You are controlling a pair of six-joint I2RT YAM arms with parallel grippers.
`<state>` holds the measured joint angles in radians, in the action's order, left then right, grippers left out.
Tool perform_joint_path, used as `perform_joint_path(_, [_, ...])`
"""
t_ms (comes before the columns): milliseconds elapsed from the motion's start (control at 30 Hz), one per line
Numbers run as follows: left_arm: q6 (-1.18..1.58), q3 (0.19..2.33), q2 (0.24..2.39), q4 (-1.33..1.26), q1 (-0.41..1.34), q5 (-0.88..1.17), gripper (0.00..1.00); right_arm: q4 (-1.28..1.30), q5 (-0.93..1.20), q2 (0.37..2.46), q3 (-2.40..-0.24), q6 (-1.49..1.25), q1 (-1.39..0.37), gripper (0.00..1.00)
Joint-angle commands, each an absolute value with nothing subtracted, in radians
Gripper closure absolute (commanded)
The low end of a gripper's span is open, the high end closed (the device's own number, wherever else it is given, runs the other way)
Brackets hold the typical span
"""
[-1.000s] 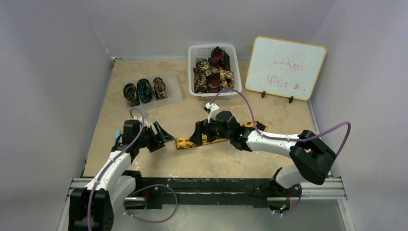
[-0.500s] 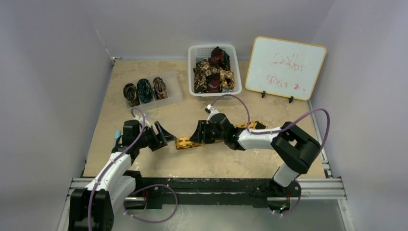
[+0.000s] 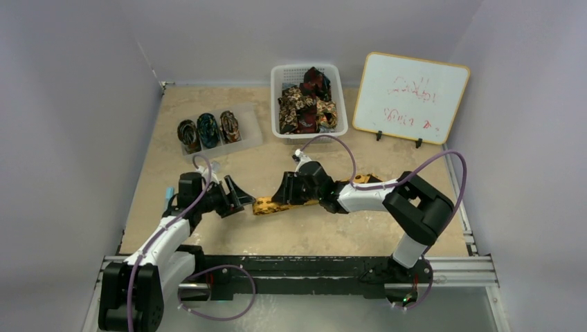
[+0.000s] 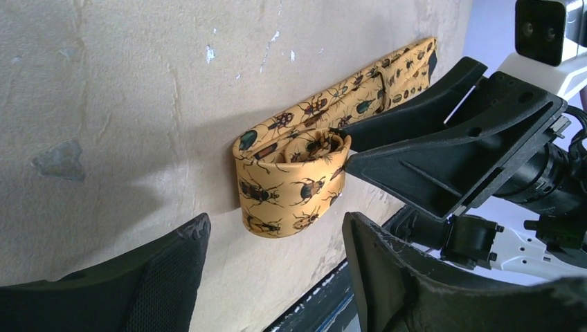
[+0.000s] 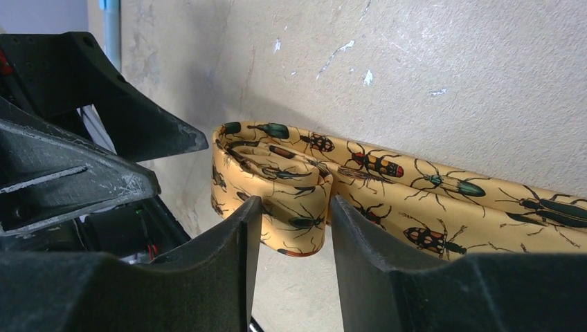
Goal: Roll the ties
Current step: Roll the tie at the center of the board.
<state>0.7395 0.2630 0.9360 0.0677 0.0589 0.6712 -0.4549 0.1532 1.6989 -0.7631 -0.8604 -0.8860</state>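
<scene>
A golden-yellow tie [image 3: 315,199] printed with beetles lies on the tan table, its left end wound into a loose roll [image 4: 287,187]. That roll sits between the fingers of my right gripper [image 5: 295,202], which is shut on it, the fingers pressing its two sides. In the top view the right gripper [image 3: 280,197] reaches the roll from the right. My left gripper [image 4: 277,221] stands open just left of the roll [image 3: 263,205], not touching it. The flat rest of the tie [image 5: 484,200] runs away to the right.
A white basket [image 3: 304,67] heaped with loose ties [image 3: 308,104] stands at the back. A clear tray [image 3: 249,121] at the back left holds three rolled ties [image 3: 208,129]. A whiteboard [image 3: 410,97] leans at the back right. Walls close in on both sides.
My right gripper has moved down to the roll and narrowed its jaws onto it; its elbow swung inward. The left gripper has barely moved.
</scene>
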Motion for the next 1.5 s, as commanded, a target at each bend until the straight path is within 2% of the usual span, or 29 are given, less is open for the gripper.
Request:
perform_joint_path(0, [0.722,0.248,0.940,0.015,0.052,0.718,0.33,-0.485,0.180,1.664,-0.760,-0.873,-0.878,0.55])
perform_joint_path(300, [0.714,0.237,0.982,-0.031,0.056,0.752,0.34,-0.522,0.185,1.668,-0.724,-0.899,-0.877,0.62])
perform_joint_path(533, [0.711,0.227,1.019,-0.090,0.072,0.805,0.35,-0.523,0.203,1.701,-0.738,-0.885,-0.860,0.78])
perform_joint_path(767, [0.705,0.233,1.071,-0.104,0.087,0.801,0.35,-0.538,0.275,1.758,-0.759,-0.867,-0.840,0.81])
perform_joint_path(1033, [0.750,0.218,1.087,-0.165,0.094,0.793,0.35,-0.578,0.320,1.775,-0.755,-0.868,-0.840,0.76])
perform_joint_path(1300, [0.755,0.220,1.141,-0.181,0.128,0.775,0.38,-0.569,0.312,1.782,-0.757,-0.874,-0.840,0.76])
perform_joint_path(1467, [0.787,0.234,1.157,-0.157,0.178,0.694,0.39,-0.597,0.316,1.795,-0.738,-0.895,-0.840,0.77])
